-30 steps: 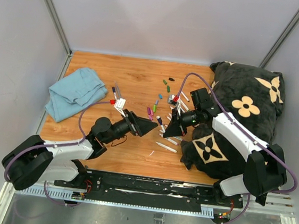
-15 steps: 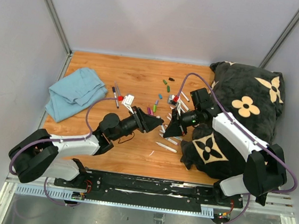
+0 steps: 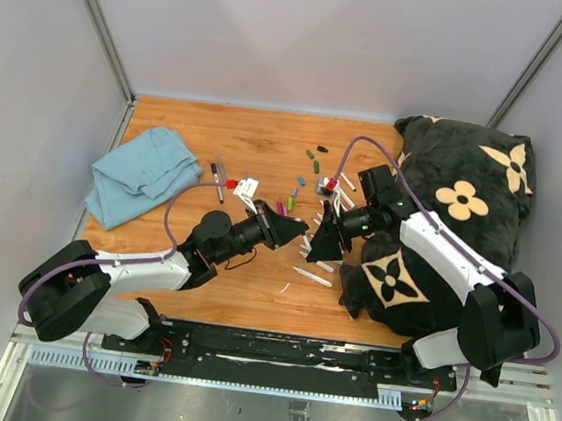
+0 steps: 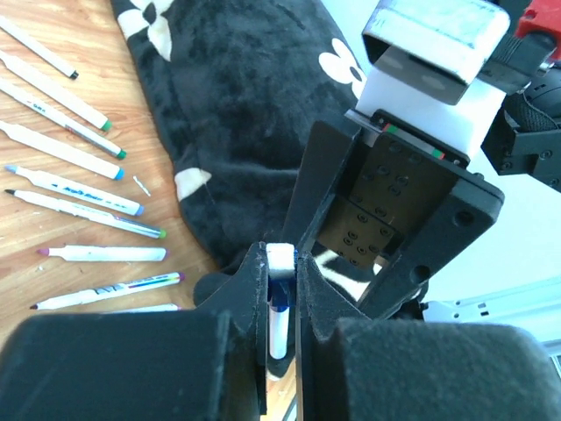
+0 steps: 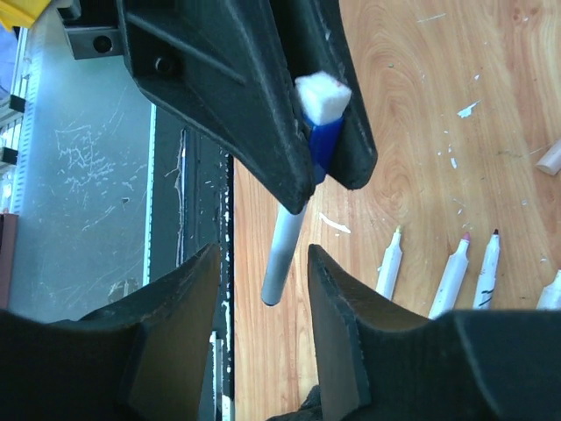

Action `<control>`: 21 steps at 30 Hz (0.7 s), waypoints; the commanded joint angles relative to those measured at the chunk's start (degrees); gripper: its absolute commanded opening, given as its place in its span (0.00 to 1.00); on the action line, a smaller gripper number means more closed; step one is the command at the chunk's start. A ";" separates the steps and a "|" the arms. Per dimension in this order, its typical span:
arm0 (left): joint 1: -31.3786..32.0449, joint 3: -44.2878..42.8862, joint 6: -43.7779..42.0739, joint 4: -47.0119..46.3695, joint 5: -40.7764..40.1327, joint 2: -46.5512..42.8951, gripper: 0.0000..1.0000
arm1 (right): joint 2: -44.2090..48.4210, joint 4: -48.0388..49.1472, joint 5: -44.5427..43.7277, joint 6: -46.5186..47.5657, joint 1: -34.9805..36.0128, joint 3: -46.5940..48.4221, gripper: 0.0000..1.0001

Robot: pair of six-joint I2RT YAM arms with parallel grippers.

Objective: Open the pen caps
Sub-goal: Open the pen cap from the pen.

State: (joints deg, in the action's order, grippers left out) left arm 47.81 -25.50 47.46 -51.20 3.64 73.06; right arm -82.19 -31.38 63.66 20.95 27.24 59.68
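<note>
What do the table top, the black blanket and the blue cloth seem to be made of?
The table top: wood or wood-look laminate, smooth; brown grain lines run across it. The black blanket: probably plush fleece, matte and fuzzy, bunching softly. The blue cloth: soft fabric, perhaps cotton or microfibre; it lies in loose folds.

Pale grey walls (image 3: 310, 33) box in a warm wooden tabletop (image 3: 257, 148); slim metal posts (image 3: 99, 26) rise at both far corners, light soft and even.

Plastic pen caps (image 3: 316, 166), wooden table (image 3: 229, 135)
</note>
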 commanded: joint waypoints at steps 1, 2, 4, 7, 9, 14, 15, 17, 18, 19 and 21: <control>1.27 0.09 0.66 -3.51 -0.42 0.46 0.00 | 3.25 3.44 2.36 -3.86 -1.40 1.15 0.48; 1.52 0.27 0.95 -4.42 -0.40 0.62 0.00 | 3.94 5.83 2.45 -5.76 -1.40 0.31 0.48; 1.83 0.62 1.43 -6.33 -0.64 0.98 0.00 | 5.29 11.49 2.48 -9.49 -1.42 -2.29 0.48; 1.85 1.46 2.21 -9.31 -0.99 1.20 0.00 | 5.30 14.06 1.14 -12.08 -1.40 -3.40 0.46; 1.84 1.62 2.78 -10.35 -0.91 1.34 0.00 | 4.85 14.08 0.46 -12.65 -1.32 -3.26 0.41; 1.85 2.83 1.91 -10.57 -4.67 -0.83 0.00 | 4.00 13.52 0.62 -12.98 -1.03 -2.87 0.14; 1.78 2.92 1.41 -10.19 -5.80 -1.68 0.00 | 3.81 13.19 0.86 -12.81 -0.91 -2.71 0.09; 1.57 3.07 0.20 -9.48 -8.23 -3.58 0.00 | 3.39 12.17 1.60 -12.10 -0.73 -2.34 0.01; 1.10 3.08 -0.56 -9.33 -9.18 -5.04 0.00 | 3.05 11.23 2.07 -11.56 -0.61 -2.03 0.01; 0.35 2.96 -1.03 -9.09 -10.06 -6.15 0.00 | 2.61 10.39 2.50 -10.83 -0.49 -1.70 0.01; -2.03 2.83 -1.63 -8.92 -11.30 -8.37 0.00 | 1.63 9.52 2.87 -10.12 -0.12 -1.38 0.01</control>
State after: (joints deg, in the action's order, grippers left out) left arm 49.56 -22.52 48.29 -56.80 -0.21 70.15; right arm -78.76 -18.13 65.17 8.38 27.40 57.45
